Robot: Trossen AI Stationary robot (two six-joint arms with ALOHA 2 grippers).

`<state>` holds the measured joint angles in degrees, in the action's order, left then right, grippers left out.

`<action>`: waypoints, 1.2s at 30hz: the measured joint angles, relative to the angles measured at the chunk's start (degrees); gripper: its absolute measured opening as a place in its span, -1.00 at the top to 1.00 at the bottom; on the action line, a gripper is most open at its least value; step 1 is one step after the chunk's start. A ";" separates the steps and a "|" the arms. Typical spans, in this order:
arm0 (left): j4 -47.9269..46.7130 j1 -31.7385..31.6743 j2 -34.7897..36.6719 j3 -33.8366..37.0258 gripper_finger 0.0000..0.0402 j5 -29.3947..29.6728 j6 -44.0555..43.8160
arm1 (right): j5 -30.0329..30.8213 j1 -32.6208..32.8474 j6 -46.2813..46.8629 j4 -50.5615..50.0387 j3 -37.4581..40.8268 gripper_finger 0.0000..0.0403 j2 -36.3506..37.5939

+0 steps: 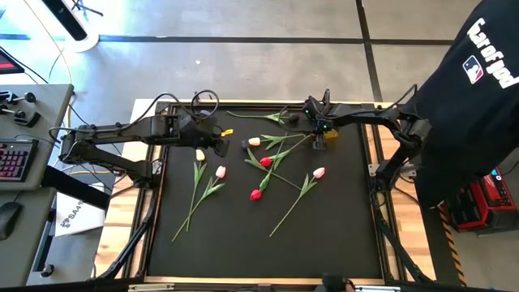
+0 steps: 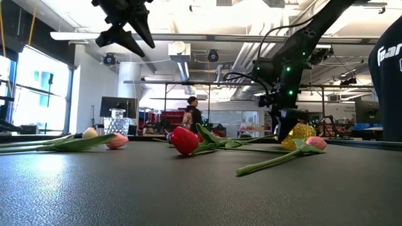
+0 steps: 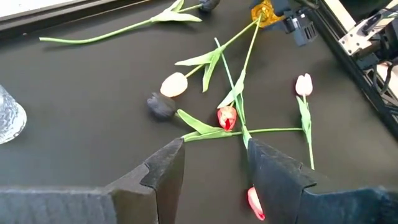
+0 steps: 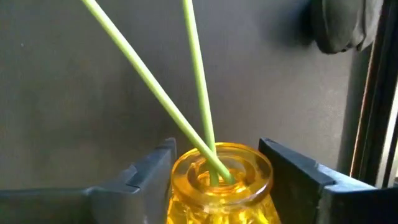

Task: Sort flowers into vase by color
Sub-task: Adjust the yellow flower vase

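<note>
Right gripper (image 1: 319, 138) at about 1 o'clock on the mat (image 1: 340, 227), near the far edge. Its fingers straddle a yellow vase (image 4: 221, 180), one each side of the neck; whether the pads press the glass I cannot tell. Two green stems (image 4: 196, 81) already sit in the vase mouth and slant out across the mat toward 8 o'clock.

Left gripper (image 1: 217, 142) hangs well above the mat at about 11 o'clock, jaws wide, nothing in them. A clear vase (image 3: 9, 118) stands off to its side.

Tulips around mid-mat, all loose but the cream and the centre red:
- red tulip (image 1: 266, 162) dead centre, another red (image 1: 255, 195) just toward 6 o'clock
- pink tulip (image 1: 319, 172) at 3 o'clock of centre, stem running toward 7 o'clock
- pale pair (image 1: 209, 162) at 9 o'clock, stems trailing toward 7 o'clock
- a cream tulip (image 1: 254, 141) toward 12 o'clock
- dark tulip (image 3: 161, 106) beside it
- one more stem (image 1: 268, 118) along the far edge

Key relation, my read: the centre red head lies straight ahead of the left gripper, at roughly 4 o'clock from it. Its stem runs crosswise to the finger gap. The left arm is free and looks the likelier one to pick a loose one; the right is occupied at the vase.
</note>
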<state>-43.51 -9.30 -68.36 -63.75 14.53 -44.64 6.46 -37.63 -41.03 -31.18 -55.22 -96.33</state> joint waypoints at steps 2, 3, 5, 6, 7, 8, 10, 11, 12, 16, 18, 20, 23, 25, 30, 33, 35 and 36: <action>-0.12 -0.15 0.00 -0.01 0.18 0.31 0.67 | 0.12 -0.02 0.02 -0.30 0.00 0.03 0.01; -0.13 -0.24 0.00 0.00 0.18 0.64 0.89 | 0.13 -0.14 0.02 -0.38 -0.01 0.07 0.03; -0.14 -0.55 0.00 -0.01 0.18 0.97 1.80 | 0.05 -0.26 0.13 -0.56 -0.04 0.13 0.07; -0.21 -0.57 0.00 0.00 0.18 1.01 2.26 | 0.22 -0.26 0.46 -0.59 -0.04 0.15 0.09; -0.26 -0.59 0.00 0.00 0.18 1.02 2.74 | 0.65 -0.22 1.25 -0.61 -0.04 0.16 0.11; -0.26 -0.59 0.00 0.00 0.18 1.04 3.15 | 1.11 -0.22 2.14 -0.63 -0.04 0.15 0.17; -0.34 -0.59 0.00 -0.01 0.18 1.03 3.29 | 2.03 -0.28 4.15 -1.05 0.00 0.14 0.45; -0.35 -0.59 0.00 0.00 0.18 1.02 3.32 | 2.11 -0.32 5.58 -1.21 0.08 0.13 0.76; -0.35 -0.59 0.00 0.00 0.18 1.02 3.39 | 2.05 -0.43 7.03 -1.19 0.11 0.13 1.24; -0.37 -0.59 0.00 0.00 0.18 1.04 4.31 | 0.20 -1.10 13.30 -0.33 0.11 0.14 4.75; -0.37 -0.59 0.00 0.00 0.18 1.04 4.48 | -1.92 -1.88 16.90 0.25 0.11 0.14 7.07; -0.37 -0.59 0.00 0.00 0.18 1.04 5.24 | -3.77 -2.99 20.35 1.12 0.11 0.13 9.73; -0.37 -0.59 0.00 0.00 0.18 1.09 5.83 | -6.20 -4.92 24.04 3.81 1.50 0.13 13.78; -0.36 -0.59 0.00 0.00 0.18 1.09 5.83 | -8.09 -6.30 26.55 6.75 3.81 0.13 16.46; -0.35 -0.59 0.00 0.00 0.18 1.06 3.92 | -11.03 -8.72 30.38 15.74 13.16 0.13 23.72; -0.35 -0.49 0.00 0.00 0.18 0.96 2.79 | -12.01 -8.92 30.56 20.83 19.39 0.13 27.94; -0.32 -0.44 0.00 0.00 0.18 0.35 2.73 | -12.97 -8.90 30.71 23.36 23.24 0.13 30.32; -0.34 -0.44 0.00 0.00 0.18 0.17 2.70 | -13.29 -8.90 30.73 24.15 25.10 0.13 31.37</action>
<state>-43.85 -9.74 -68.36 -63.75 14.70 -41.93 -6.83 -46.52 -10.30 -7.03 -30.12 -64.96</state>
